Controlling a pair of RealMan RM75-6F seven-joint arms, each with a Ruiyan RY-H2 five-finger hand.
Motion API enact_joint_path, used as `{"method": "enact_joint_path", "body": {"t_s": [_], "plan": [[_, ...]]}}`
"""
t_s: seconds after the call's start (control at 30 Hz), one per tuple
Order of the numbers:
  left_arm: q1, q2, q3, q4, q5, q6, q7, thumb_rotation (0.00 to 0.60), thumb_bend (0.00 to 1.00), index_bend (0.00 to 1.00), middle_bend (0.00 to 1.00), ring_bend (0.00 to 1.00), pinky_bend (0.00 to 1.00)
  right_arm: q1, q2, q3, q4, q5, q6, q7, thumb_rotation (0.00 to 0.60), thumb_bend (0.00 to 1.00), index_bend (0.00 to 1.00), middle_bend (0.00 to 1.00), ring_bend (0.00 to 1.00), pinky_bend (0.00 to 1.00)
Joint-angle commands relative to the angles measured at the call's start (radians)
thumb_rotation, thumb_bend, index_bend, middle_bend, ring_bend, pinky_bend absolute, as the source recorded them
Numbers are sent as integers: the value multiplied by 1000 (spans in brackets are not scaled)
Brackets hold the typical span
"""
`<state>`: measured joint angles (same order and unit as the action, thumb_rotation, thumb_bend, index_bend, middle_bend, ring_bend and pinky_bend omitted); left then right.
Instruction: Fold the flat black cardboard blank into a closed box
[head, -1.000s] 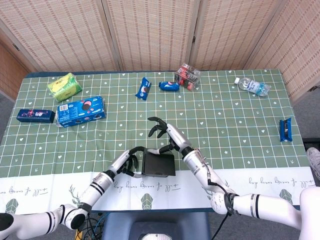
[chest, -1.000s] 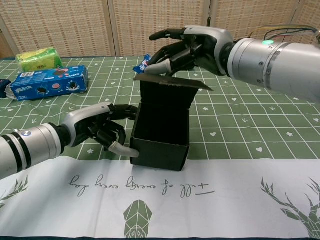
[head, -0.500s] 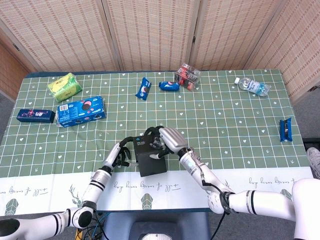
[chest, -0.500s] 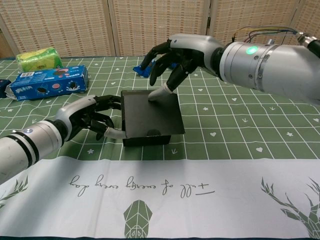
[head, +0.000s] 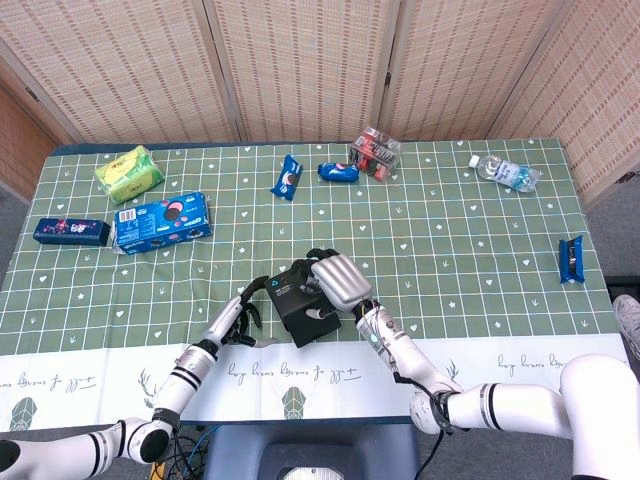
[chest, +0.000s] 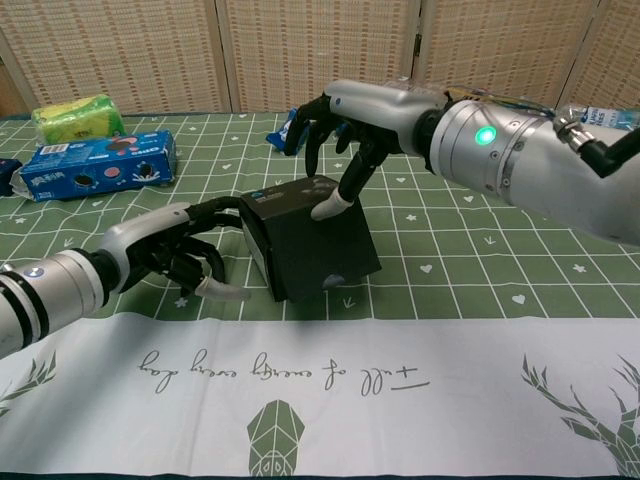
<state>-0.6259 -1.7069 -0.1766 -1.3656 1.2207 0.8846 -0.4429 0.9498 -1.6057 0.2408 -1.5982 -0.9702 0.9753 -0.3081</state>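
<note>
Folding looks nearly done: black box (chest: 310, 238) sits lidded, tilted on the desk (chest: 480, 270) near its front edge. Right hand (chest: 345, 130) presses its top, fingers spread; left hand (chest: 175, 255) braces alongside, loosely curled, empty.

Box (chest: 305, 245), centre frame: matte black with a small pale label at its upper left corner. Bench (head: 450, 230): green cloth with a white grid and small white hearts; white border along the lower edge carrying dark green deer and script motifs. Both hands, left hand (chest: 175, 255) and right hand (chest: 345, 130): silver-grey shells, black fingers (chest: 300, 135). Upper left: yellow-green packet (head: 128, 172), blue biscuit box (head: 162, 221). Backdrop: tan woven screen (head: 300, 60).
</note>
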Motion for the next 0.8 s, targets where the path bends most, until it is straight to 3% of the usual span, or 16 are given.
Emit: {"method": "enact_joint_path", "body": {"t_s": [0.03,0.53,0.67,0.8], "plan": [[7,32,24,-26,39,9,21,600,113,0,103,520,728,-8,-1,-16,-2,-30,13,-15,600,0,314,412,229,223],[15,138,100,-127,152,27,108,600,113,0,67,493,712,-23,-67,-114,137,-226,69,-139,600,64,335,330,185,223],[14,149,106,-138,161,23,102,600,112,0,63,492,712,-32,-107,-135,206,-309,104,-127,600,76,387,341,184,223],[14,156,108,-144,167,23,90,600,112,0,62,490,712,-41,-142,-147,275,-378,131,-96,600,153,472,401,186,223]]}}
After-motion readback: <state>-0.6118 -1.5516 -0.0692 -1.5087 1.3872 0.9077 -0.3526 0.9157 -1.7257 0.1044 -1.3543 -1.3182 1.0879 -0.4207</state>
